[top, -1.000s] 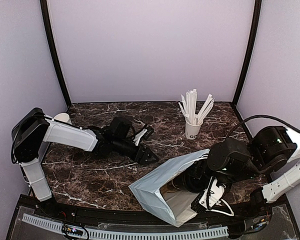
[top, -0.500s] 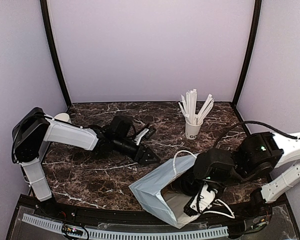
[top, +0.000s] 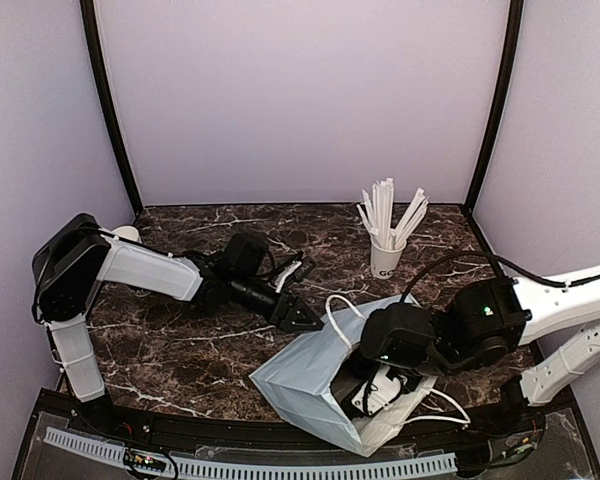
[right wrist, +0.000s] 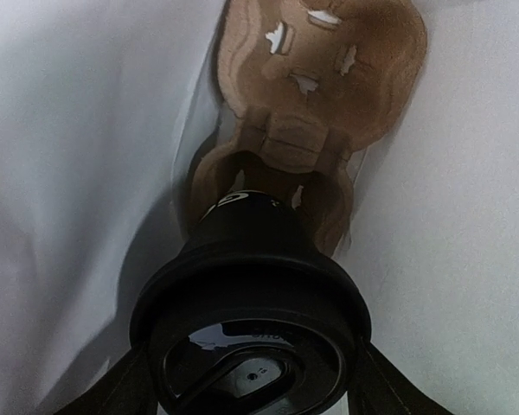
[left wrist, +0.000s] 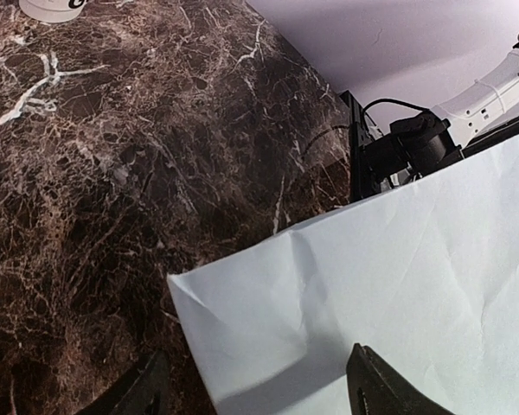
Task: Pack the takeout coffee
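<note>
**Between the right gripper's fingers, inside the bag: the takeout coffee**

Deep within the white paper bag [right wrist: 69,130], the right gripper [right wrist: 253,382] clasps the takeout coffee [right wrist: 251,259]. One finger presses on each side of the cup's round black lid, which faces the wrist camera. Straight ahead of this gripper, past the cup's base, a brown moulded cardboard insert [right wrist: 320,86] with cut-out slots lies against the bag's inner wall. The cup's dark side carries a small white mark, possibly part of a letter; too little of it shows to read.

From above, the bag lies on its side on the dark marbled worktop [top: 180,350]. Its mouth is turned toward the right arm, the gripper is hidden inside, and white cord handles trail out around the arm.

The left gripper [left wrist: 259,385] has its fingers spread wide and pinches nothing. The bag's creased white outer side is directly in front of it, a corner reaching to just between the fingertips. Whether the fingers touch the paper cannot be told.

Farther ahead of the left gripper, and well apart from it, stands a white cup [top: 385,258] filled with white sticks [top: 390,210]. It bears dark lettering that begins with "G"; the rest is unclear.
</note>
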Controlling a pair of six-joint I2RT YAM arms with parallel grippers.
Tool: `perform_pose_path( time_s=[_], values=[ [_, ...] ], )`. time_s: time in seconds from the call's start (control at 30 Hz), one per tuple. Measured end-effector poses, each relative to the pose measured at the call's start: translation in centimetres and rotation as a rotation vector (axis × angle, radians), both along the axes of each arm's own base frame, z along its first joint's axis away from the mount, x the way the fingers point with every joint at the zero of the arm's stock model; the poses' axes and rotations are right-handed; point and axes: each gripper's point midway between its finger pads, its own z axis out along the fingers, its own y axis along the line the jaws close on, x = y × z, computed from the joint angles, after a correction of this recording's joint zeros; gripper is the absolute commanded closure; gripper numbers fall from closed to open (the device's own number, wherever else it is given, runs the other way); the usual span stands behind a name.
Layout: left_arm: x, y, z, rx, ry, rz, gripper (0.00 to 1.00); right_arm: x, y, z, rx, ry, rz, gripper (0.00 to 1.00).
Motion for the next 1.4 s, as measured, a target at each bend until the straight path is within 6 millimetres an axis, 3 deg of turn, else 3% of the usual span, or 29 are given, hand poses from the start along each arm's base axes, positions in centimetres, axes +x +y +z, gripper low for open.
perform_pose_path(
  time_s=[0.23, 0.53, 0.87, 1.27, 1.4],
  values=[
    [0.1, -0.1, -0.3, -0.028, 0.020, -0.021, 0.28, 1.3, 1.6, 0.4, 0.028, 0.011, -0.093, 0.62],
    [1.1, 1.5, -1.4, -0.046, 0.054, 0.003, 0.28, 2.4, 2.9, 1.1, 0.063, 0.007, -0.172, 0.61],
    [0.9, 1.7, -1.8, -0.064, 0.063, -0.013, 0.29, 3.0, 2.8, -0.3, 0.006, 0.029, -0.233, 0.61],
    [2.6, 3.4, -1.8, -0.065, 0.065, 0.041, 0.28, 4.7, 4.3, -0.1, -0.064, 0.214, -0.350, 0.61],
    [3.0, 4.5, -0.5, -0.078, 0.040, 0.067, 0.28, 5.4, 4.9, -0.1, -0.083, 0.296, -0.392, 0.61]
  ],
)
